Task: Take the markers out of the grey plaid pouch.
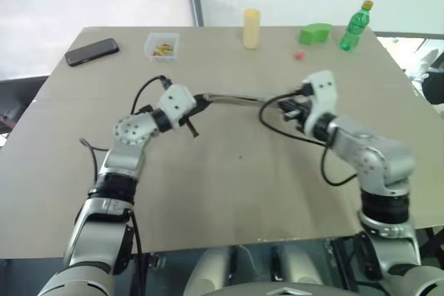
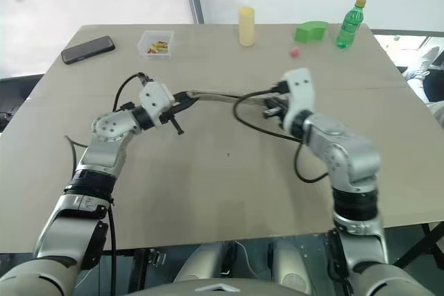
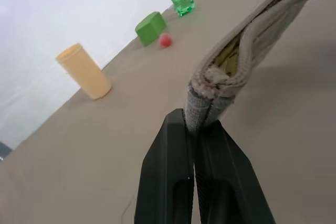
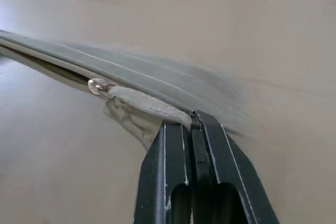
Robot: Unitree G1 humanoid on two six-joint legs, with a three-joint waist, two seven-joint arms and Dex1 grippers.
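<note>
Where the tan table (image 1: pixel 229 192) meets its far left corner, a black phone (image 1: pixel 91 51) lies flat, and just to its right stands a small clear box (image 1: pixel 161 45) holding coloured bits. Nearer the robot, the left gripper (image 3: pixel 195 129) has its two black fingers pressed together on one end of the grey plaid pouch (image 3: pixel 247 51), pinching the fabric at the corner. The pouch (image 1: pixel 232 99) is stretched between the two arms above the middle of the table, held clear of the surface and seen nearly edge-on from the head. Its zip edge gapes slightly near the left grip, and something pale yellow-green shows inside the gap; whether these are the markers cannot be told. At the other end, the right gripper (image 4: pixel 192 129) is clamped on a small fabric tab at the pouch's zip edge, beside a small clear ring loop (image 4: pixel 97 85). Along the far edge, continuing rightward, stand a pale yellow cylinder (image 1: pixel 251 28), a small red ball (image 1: pixel 299 55), a green block (image 1: pixel 315 33) and a green bottle (image 1: pixel 356 25) with an orange cap.
</note>
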